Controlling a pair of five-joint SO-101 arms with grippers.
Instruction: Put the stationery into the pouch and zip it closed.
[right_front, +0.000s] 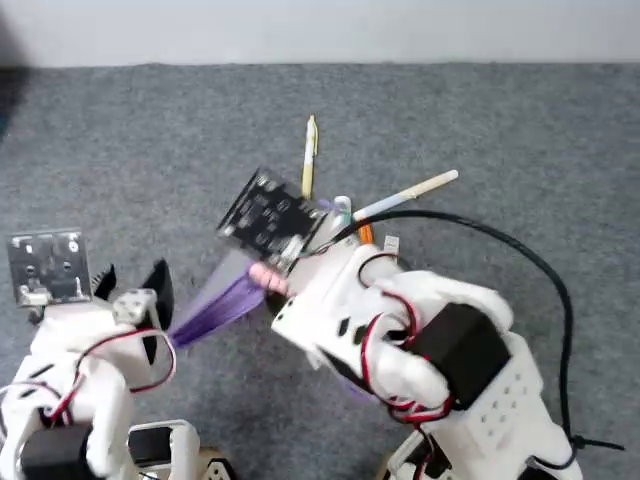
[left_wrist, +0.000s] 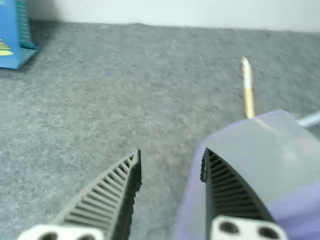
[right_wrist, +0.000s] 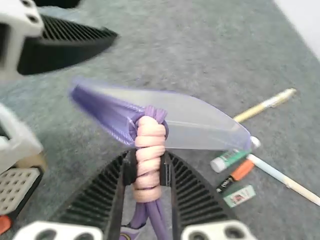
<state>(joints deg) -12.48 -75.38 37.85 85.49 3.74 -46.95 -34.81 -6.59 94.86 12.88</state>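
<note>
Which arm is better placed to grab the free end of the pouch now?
Left. The left gripper has open, empty fingers beside the pouch; the right gripper is shut on its pink pull.

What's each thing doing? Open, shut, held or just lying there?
pouch, held by its pink cord; zip state unclear
right gripper, shut on the pink cord
left gripper, open beside the pouch
yellow pen, lying on the table, outside
white pen, lying on the table, outside
</note>
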